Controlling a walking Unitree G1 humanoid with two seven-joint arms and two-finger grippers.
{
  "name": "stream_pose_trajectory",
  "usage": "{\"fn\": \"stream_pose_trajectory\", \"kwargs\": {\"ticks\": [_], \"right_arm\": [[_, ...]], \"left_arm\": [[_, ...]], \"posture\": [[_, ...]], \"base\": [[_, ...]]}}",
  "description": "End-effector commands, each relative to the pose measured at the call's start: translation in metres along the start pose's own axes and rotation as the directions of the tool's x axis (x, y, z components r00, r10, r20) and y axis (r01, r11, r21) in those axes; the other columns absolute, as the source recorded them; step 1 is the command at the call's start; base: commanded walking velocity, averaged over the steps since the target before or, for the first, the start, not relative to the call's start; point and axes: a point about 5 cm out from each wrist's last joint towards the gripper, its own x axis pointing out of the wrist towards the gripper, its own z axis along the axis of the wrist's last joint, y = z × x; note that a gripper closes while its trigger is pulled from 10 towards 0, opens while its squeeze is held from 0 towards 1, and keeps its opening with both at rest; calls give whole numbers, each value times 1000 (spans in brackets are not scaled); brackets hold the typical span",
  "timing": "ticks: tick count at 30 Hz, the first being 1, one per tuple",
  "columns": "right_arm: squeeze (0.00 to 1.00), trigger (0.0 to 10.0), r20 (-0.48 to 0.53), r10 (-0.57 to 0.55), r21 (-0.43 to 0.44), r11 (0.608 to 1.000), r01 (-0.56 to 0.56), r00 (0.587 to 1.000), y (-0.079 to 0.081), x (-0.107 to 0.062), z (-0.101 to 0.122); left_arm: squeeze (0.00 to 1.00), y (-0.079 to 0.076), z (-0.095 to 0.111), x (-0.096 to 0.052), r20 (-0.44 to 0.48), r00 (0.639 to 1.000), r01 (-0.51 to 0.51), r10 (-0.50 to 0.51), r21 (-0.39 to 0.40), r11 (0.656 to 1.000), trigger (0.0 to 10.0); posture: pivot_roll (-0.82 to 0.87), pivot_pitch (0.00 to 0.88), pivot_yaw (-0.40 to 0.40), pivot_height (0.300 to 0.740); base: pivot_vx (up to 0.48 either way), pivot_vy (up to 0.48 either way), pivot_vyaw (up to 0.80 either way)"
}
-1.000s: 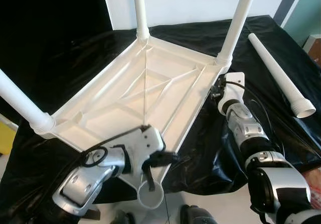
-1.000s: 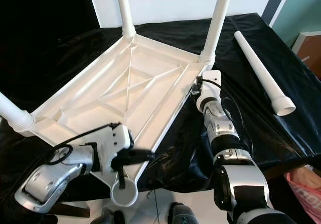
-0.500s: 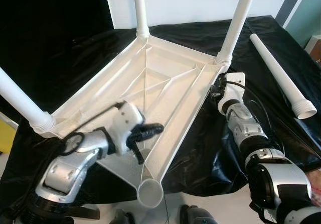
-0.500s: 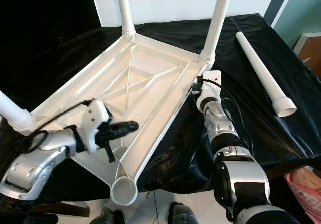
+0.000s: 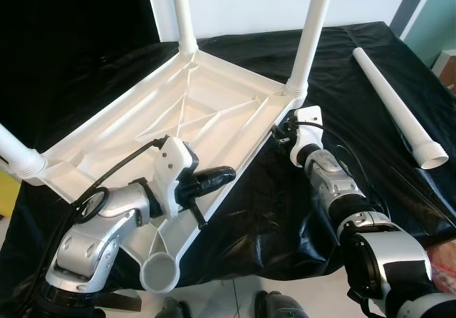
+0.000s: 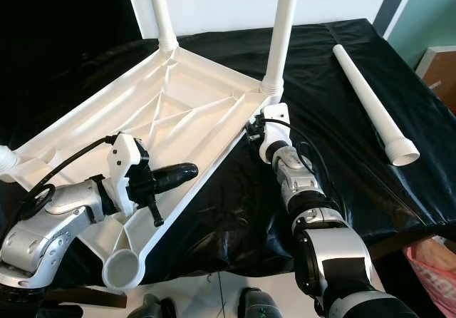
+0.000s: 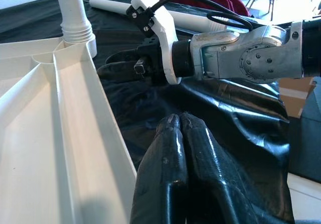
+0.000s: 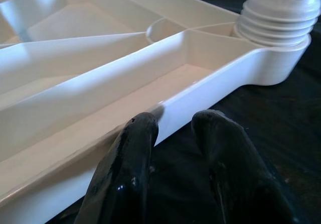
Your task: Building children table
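The white plastic tabletop [image 5: 114, 129] lies upside down on a black cloth. Three white legs stand in its corners: one at the far left [image 5: 182, 11], one at the far right [image 5: 310, 33], one at the left edge [image 5: 14, 154]. The near corner socket [image 5: 159, 275] holds no leg. A loose white leg [image 5: 395, 105] lies on the cloth to the right. My left gripper [image 5: 224, 175] is shut on nothing and rests over the tabletop's near right rim. My right gripper [image 8: 175, 121] is open, one fingertip [image 8: 143, 123] against the rim beside the far right leg.
The black cloth [image 5: 370, 68] drapes over the work surface and hangs off its front edge near my body. A white wall stands behind. A yellow object [image 5: 6, 190] sits low at the left, and a pink bag [image 6: 434, 261] at the lower right.
The tabletop has slid and turned to the left, while the loose leg stayed put. My left gripper went from the empty socket to the near right rim. My right gripper followed the corner leftward.
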Motion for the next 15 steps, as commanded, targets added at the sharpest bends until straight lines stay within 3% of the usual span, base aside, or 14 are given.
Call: {"fn": "stream_pose_trajectory", "kwargs": {"ticks": [1, 2, 3, 4, 6, 7, 8, 11, 15], "right_arm": [[0, 10000, -7, -5, -9, 1000, 5, 1000, 1, 0, -3], [0, 10000, 4, -94, -4, 996, 94, 996, -14, -5, -3], [0, 10000, 4, -94, -4, 996, 94, 996, -14, -5, -3], [0, 10000, 26, -166, 1, 986, 166, 986, -28, -12, -5], [0, 10000, 26, -166, 1, 986, 166, 986, -28, -12, -5], [0, 10000, 47, -224, 3, 975, 224, 974, -38, -18, -6], [0, 10000, 47, -224, 3, 975, 224, 974, -38, -18, -6], [0, 10000, 92, -322, -5, 946, 324, 942, -51, -33, -9], [0, 10000, 105, -335, -3, 941, 338, 936, -51, -38, -10]], "left_arm": [[0, 1, -1, -3, -13, 998, -59, 59, 8, 998, 10000], [0, 2, -4, -7, -50, 996, -76, 78, 37, 996, 10000], [0, 2, -4, -7, -50, 996, -76, 78, 37, 996, 10000], [0, 9, -8, -16, -101, 987, -122, 127, 59, 991, 10000], [0, 9, -8, -16, -101, 987, -122, 127, 59, 991, 10000], [0, 15, -11, -26, -141, 976, -151, 163, 93, 984, 10000], [0, 15, -11, -26, -141, 976, -151, 163, 93, 984, 10000], [0, 29, -21, -50, -308, 914, -189, 265, 255, 948, 10000], [0, 29, -25, -55, -375, 885, -165, 275, 301, 939, 10000]], "posture": [[-2, 137, 15, 740], [-1, 137, 16, 740], [-1, 137, 16, 740], [-3, 140, 18, 740], [-3, 140, 18, 740], [-3, 143, 17, 740], [-3, 143, 17, 740], [2, 156, 19, 740], [1, 157, 21, 740]], "base": [[0, 0, 0], [0, 0, 0], [0, 0, 0], [0, 0, 0], [0, 0, 0], [0, 0, 0], [0, 0, 0], [0, 0, 0], [0, 0, 0]]}}
